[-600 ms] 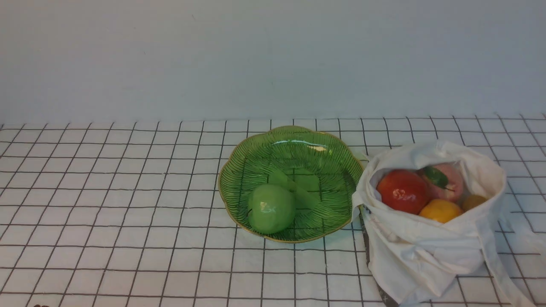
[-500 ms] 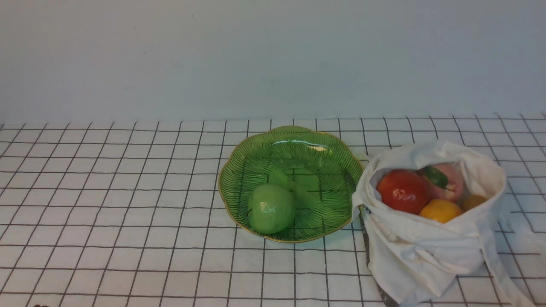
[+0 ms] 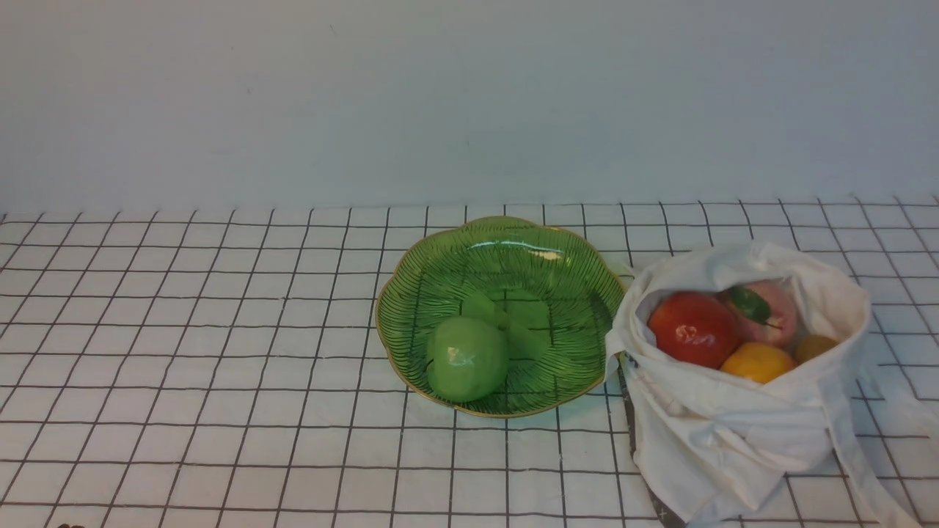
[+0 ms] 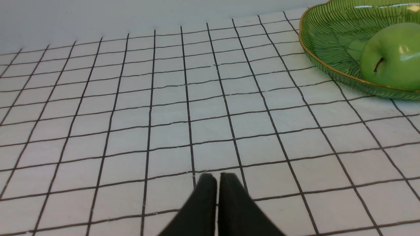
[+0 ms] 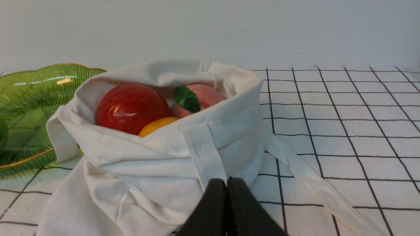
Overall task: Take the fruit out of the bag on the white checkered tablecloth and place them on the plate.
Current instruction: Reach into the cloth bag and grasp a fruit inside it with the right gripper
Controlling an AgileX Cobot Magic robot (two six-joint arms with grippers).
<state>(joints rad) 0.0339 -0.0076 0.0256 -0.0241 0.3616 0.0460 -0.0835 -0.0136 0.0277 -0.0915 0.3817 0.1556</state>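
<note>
The white cloth bag [image 3: 733, 433] stands open at the right on the white checkered tablecloth [image 3: 183, 352]. Inside it lie a red apple [image 3: 693, 328], a pink peach with a green leaf [image 3: 770, 312], an orange [image 3: 758, 362] and a small yellow-orange fruit [image 3: 814, 346]. The green glass plate [image 3: 513, 253] sits just left of the bag and holds a green apple [image 3: 466, 358]. Neither arm shows in the front view. My left gripper [image 4: 217, 178] is shut and empty over bare cloth, with the plate [image 4: 328, 39] beyond it. My right gripper [image 5: 226, 182] is shut and empty in front of the bag [image 5: 157, 157].
The bag's long strap [image 5: 311, 186] trails over the cloth beside my right gripper, and another strap [image 3: 858, 455] runs off the front right of the table. A plain pale wall [image 3: 469, 95] closes the back.
</note>
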